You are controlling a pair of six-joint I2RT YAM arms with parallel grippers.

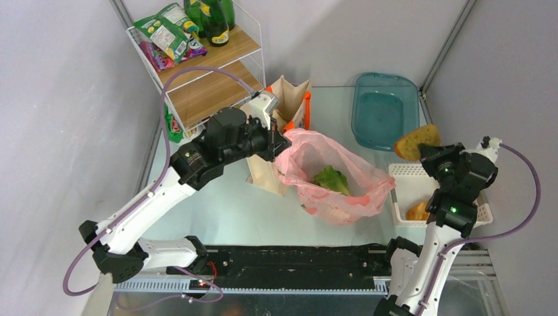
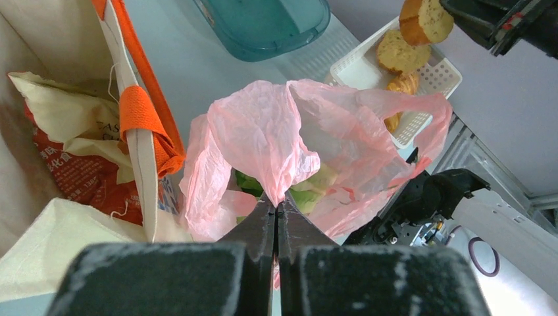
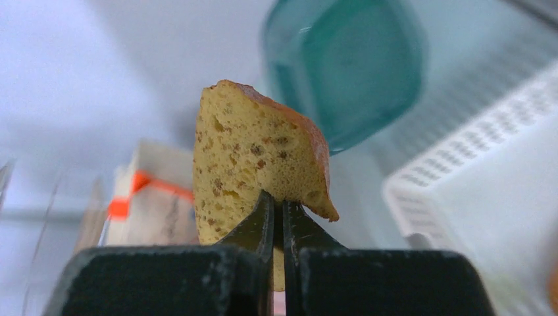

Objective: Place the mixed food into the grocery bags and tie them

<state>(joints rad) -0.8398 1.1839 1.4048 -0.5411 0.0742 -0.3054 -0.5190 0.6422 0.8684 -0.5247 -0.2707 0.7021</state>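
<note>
Golden-brown bread roll [image 1: 416, 141] hangs pinched in the right jaws near the white lattice basket [image 1: 411, 170], while the left jaws clamp the rim of the thin pink plastic bag [image 1: 349, 197] holding pale-green lettuce [image 1: 331, 179], so filling is in hand and next the roll should travel over the bag mouth.

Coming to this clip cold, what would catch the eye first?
The pink bag stands out at mid-table, its rim pinched in the shut left gripper, with green lettuce showing inside. On the right, the right gripper holds a bread piece aloft near the white basket, where more bread lies.
</note>
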